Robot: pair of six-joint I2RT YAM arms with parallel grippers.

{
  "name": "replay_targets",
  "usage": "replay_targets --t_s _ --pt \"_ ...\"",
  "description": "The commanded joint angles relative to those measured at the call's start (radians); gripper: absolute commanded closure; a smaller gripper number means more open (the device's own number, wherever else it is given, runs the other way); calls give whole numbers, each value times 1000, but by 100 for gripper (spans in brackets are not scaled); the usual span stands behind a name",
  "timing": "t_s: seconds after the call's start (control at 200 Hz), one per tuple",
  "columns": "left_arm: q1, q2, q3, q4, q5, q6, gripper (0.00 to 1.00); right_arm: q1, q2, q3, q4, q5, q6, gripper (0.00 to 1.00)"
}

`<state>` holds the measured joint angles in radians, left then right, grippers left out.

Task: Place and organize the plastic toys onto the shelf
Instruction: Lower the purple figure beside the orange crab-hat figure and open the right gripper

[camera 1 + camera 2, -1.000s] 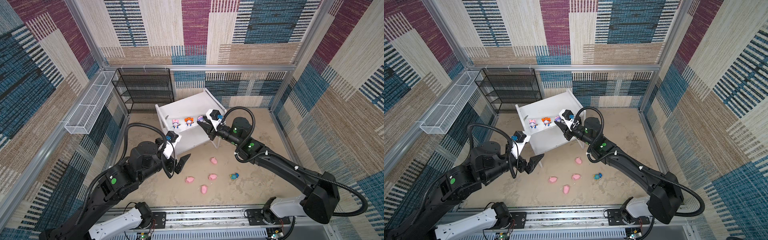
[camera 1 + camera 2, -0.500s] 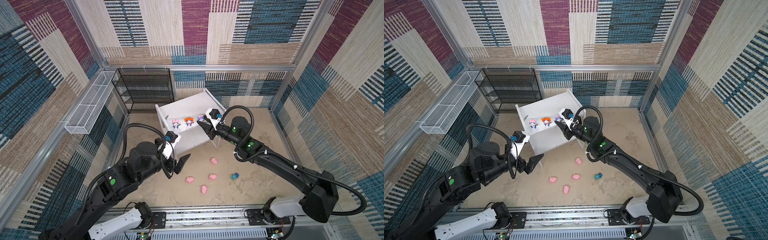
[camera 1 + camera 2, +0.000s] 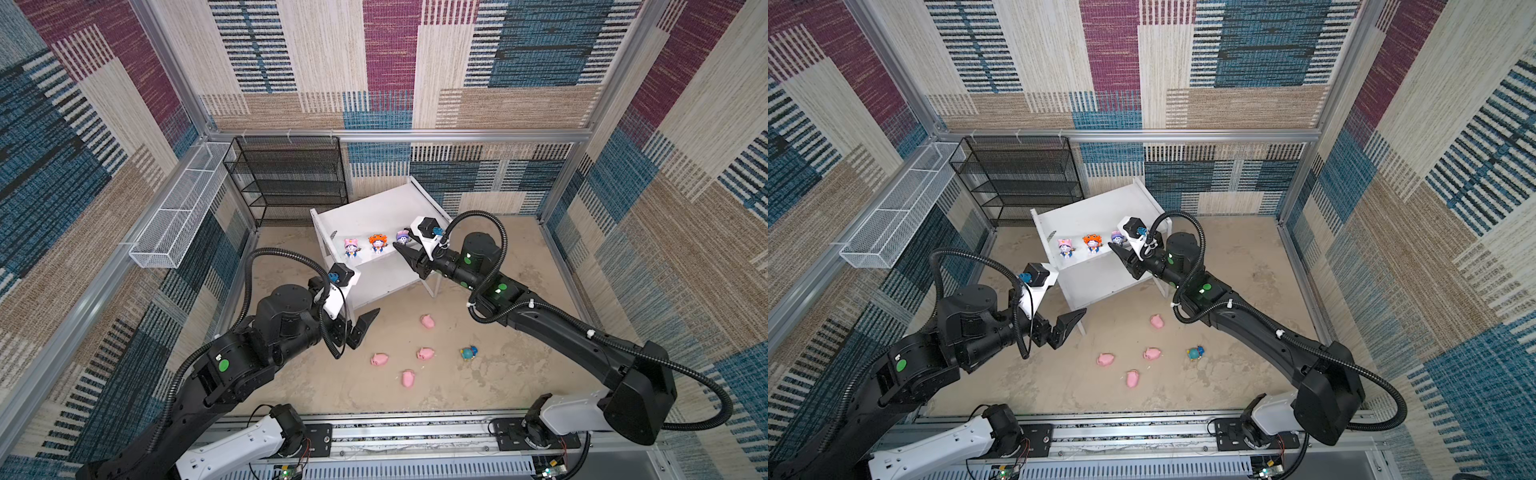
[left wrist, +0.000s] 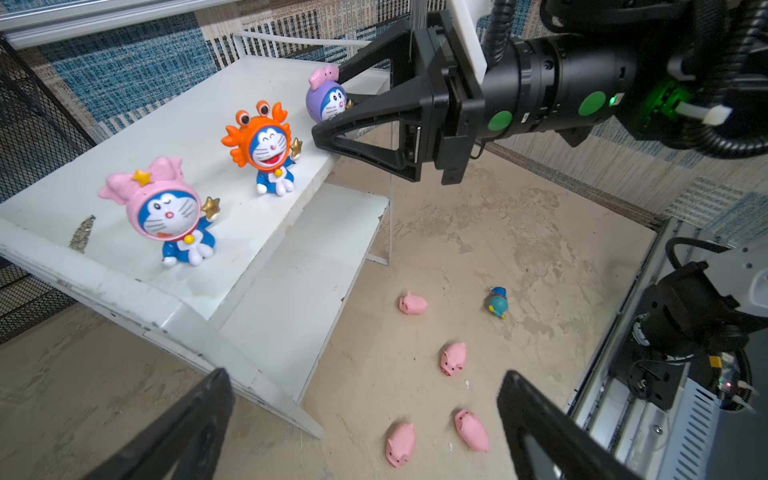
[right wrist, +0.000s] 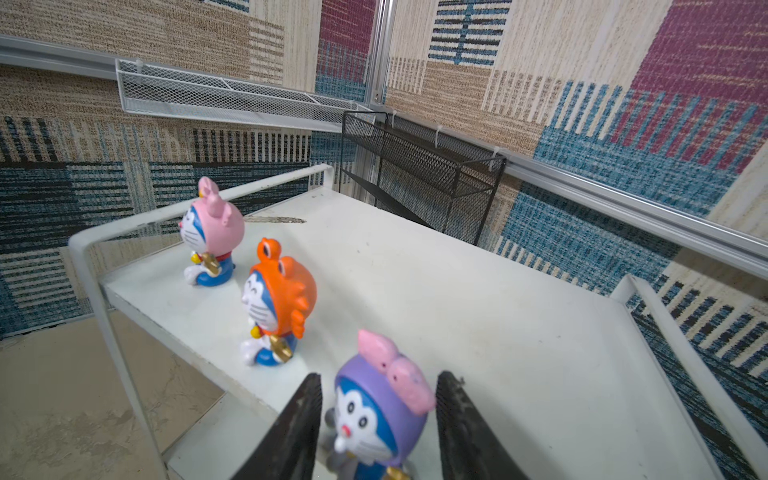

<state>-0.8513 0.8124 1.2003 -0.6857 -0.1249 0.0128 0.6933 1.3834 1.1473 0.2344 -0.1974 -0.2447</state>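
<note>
purple-hood figurine (image 5: 374,419) | upright, facing shelf (image 5: 457,291) front | right hand (image 5: 380,376) astride

Only my right arm at work. My left arm (image 3: 232,361) comes in from the near left, elbow bent high and forearm angled down; my left gripper (image 4: 365,376) hangs in mid-air, jaws spread wide and empty. My right arm (image 3: 557,332) stretches long from the near right, forearm rising to the wrist; my right gripper (image 5: 380,376) points away from me, jaws partly parted, both black fingers (image 5: 291,436) in view.
</note>
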Motion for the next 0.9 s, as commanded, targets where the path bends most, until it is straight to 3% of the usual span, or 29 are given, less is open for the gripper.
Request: replay_targets --t_s 0.0,0.476,0.671,0.751,0.897 --pt "0 1 -2 24 0 23 1 -6 -7 14 -1 4 -16 51" --pt "1 1 4 18 2 12 1 -20 -94 -27 -36 -46 -36 40" --pt "1 1 4 20 3 10 1 -20 -145 -68 -63 -32 -20 40" --pt "0 4 5 20 4 10 1 -20 -163 -90 -55 -30 -1 44" --pt "1 5 6 21 9 7 1 -20 -173 -118 -44 -48 18 65"
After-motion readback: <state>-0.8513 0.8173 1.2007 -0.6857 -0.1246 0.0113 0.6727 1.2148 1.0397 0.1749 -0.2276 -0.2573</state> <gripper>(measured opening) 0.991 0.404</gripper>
